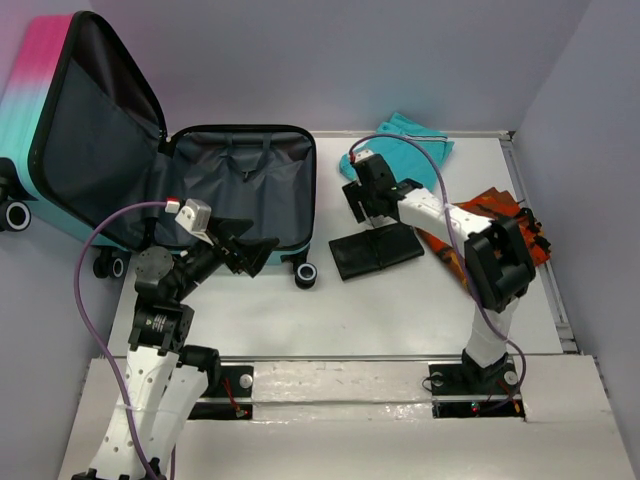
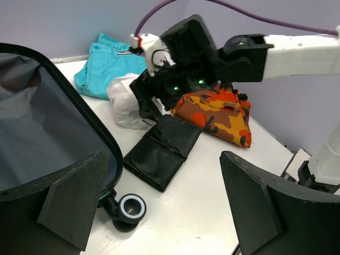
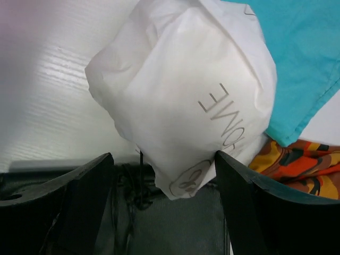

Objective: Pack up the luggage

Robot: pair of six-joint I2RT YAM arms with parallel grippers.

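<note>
Nearest the arm bases, the left hand (image 1: 258,254) hangs high over the front right corner of the luggage (image 1: 250,200), fingers spread wide with nothing between them. Just beside it a black wheel (image 2: 131,207) with a pale hub sticks out from that corner onto the white desk (image 1: 380,310). The luggage sits on the left rear part of the desk, unzipped. Its base lies flat with dark grey lining showing, and no packed items can be seen in it. To the right of the wheel, apart from the case, lies a flat folded black item (image 2: 162,151), set at a slant. The right hand (image 3: 162,186) is directly over its far end, fingers apart. The lower end of a crumpled white bag (image 3: 186,90) with grey lettering sits between them. The gap on one side shows it is not clamped. From the left wrist view the right arm blocks much of the bag. An orange camouflage cloth (image 2: 218,111) lies just right of the bag, partly under the arm. Behind both lies a teal garment (image 1: 415,140), near the back edge, and the bag overlaps its edge. Farthest left, the lid (image 1: 90,130) stands propped, its pink-to-teal shell facing outward.
</note>
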